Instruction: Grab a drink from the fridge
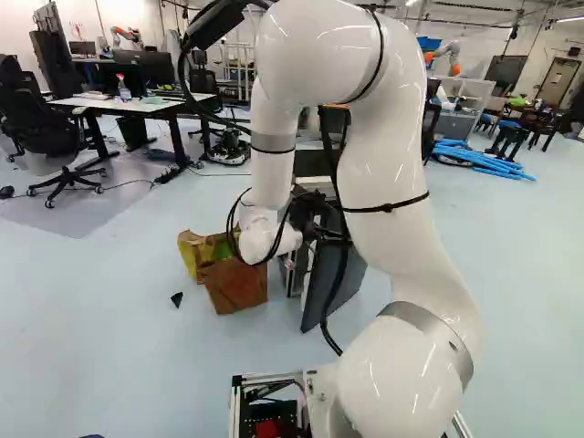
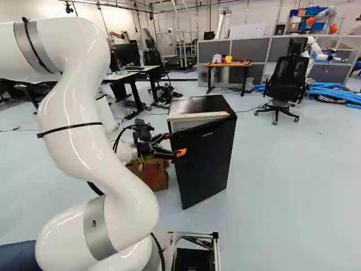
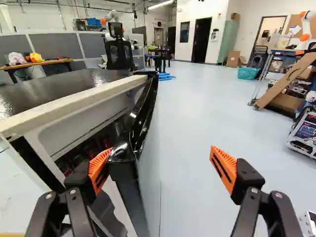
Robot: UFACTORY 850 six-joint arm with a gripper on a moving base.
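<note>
In the right base view my gripper (image 2: 174,144) stands at the edge of the black fridge's door (image 2: 206,161). The wrist view shows the gripper (image 3: 160,154) open, its two orange-padded fingers wide apart. One finger (image 3: 99,170) reaches into the gap between the fridge body (image 3: 74,106) and the partly open door (image 3: 148,148); the other is out in front of the door. The door's edge lies between the fingers, close to the inner one, not gripped. Through the gap, dark reddish items (image 3: 89,150) show inside; I cannot tell whether they are drinks.
A brown paper bag (image 1: 239,285) stands on the floor beside the fridge in the left base view, with a small black piece (image 1: 176,298) nearby. Farther off are an office chair (image 2: 286,84), a wooden table (image 2: 228,65), desks and another robot (image 2: 313,49).
</note>
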